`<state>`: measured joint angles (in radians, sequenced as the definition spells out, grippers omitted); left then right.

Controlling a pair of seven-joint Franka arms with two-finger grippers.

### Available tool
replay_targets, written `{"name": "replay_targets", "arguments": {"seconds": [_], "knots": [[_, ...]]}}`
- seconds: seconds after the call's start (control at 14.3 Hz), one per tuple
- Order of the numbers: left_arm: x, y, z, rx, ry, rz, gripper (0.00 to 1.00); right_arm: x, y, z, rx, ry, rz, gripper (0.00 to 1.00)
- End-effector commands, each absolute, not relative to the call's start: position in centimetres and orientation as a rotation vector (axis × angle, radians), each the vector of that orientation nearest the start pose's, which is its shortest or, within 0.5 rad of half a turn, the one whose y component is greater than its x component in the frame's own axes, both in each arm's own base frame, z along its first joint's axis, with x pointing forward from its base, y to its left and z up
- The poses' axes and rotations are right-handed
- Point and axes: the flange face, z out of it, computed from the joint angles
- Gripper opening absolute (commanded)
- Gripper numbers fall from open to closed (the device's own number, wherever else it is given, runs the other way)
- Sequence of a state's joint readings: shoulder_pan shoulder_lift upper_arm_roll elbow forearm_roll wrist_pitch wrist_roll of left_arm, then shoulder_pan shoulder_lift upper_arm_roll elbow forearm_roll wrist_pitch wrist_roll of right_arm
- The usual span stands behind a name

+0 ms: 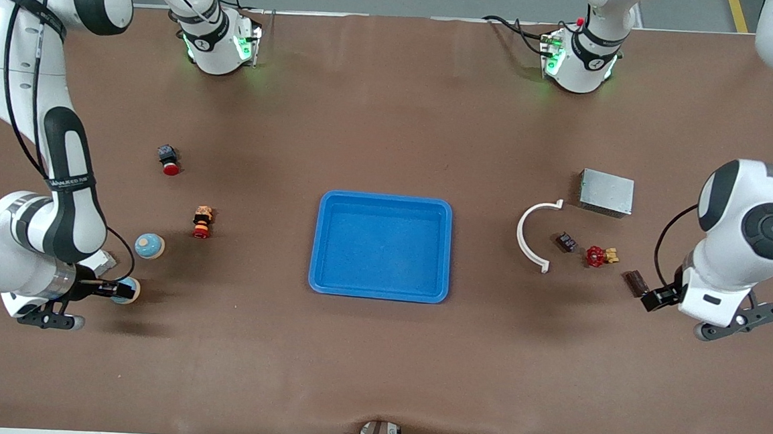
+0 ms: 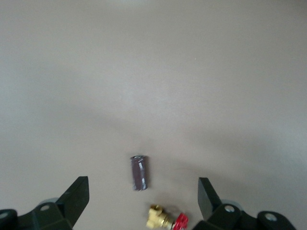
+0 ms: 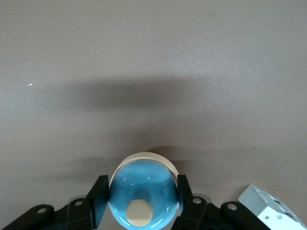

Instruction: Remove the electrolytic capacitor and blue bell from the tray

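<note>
- The right pincer (image 1: 108, 289) sits low at the right arm's end of the brown surface (image 1: 393, 110), near the edge closest to the front camera, its fingers (image 3: 100, 197) drawn in tight on a round blue bell with a cream button on top (image 3: 142, 197); the front view shows only a sliver of that bell at the fingertips.
- A white metal block (image 3: 268, 211) lies just beside that pincer.
- A second blue dome bell with a cream top (image 1: 149, 246) rests on the surface near the right pincer, a bit farther from the front camera.
- A small orange-and-red push button (image 1: 202, 223) stands between that bell and the tray; a black switch with a red cap (image 1: 169, 159) lies farther from the front camera.
- A shallow blue rectangular plastic tray (image 1: 322, 240) lies at the middle of the surface.
- A white curved plastic arc (image 1: 526, 233) lies toward the left arm's end, a grey metal box (image 1: 606, 192) past it and farther from the front camera.
- A small dark block lies beside the arc, with a red-handled brass valve (image 2: 168, 220) just beside it; a dark brown cylindrical capacitor lies on its side nearer the left arm.
- The left pincer (image 2: 144, 199) hangs over the surface near the capacitor, spread wide and holding nothing.
</note>
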<state>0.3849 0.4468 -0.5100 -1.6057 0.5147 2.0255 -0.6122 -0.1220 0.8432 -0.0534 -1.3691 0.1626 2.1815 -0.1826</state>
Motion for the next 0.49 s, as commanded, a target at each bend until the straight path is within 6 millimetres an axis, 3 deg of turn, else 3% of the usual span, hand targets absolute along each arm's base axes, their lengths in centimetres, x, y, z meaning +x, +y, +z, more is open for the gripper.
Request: {"name": "replay_targets", "arguments": {"seconds": [0.0, 0.42], "knots": [[66.0, -1.8, 46.0, -2.993, -0.385, -0.180, 1.00, 72.5, -11.6, 20.3, -3.021, 0.105, -0.006, 0.00], [64.5, -0.7, 54.5, -3.032, -0.221, -0.067, 1.00, 72.5, -11.6, 19.8, -3.020, 0.105, -0.004, 0.00]]}}
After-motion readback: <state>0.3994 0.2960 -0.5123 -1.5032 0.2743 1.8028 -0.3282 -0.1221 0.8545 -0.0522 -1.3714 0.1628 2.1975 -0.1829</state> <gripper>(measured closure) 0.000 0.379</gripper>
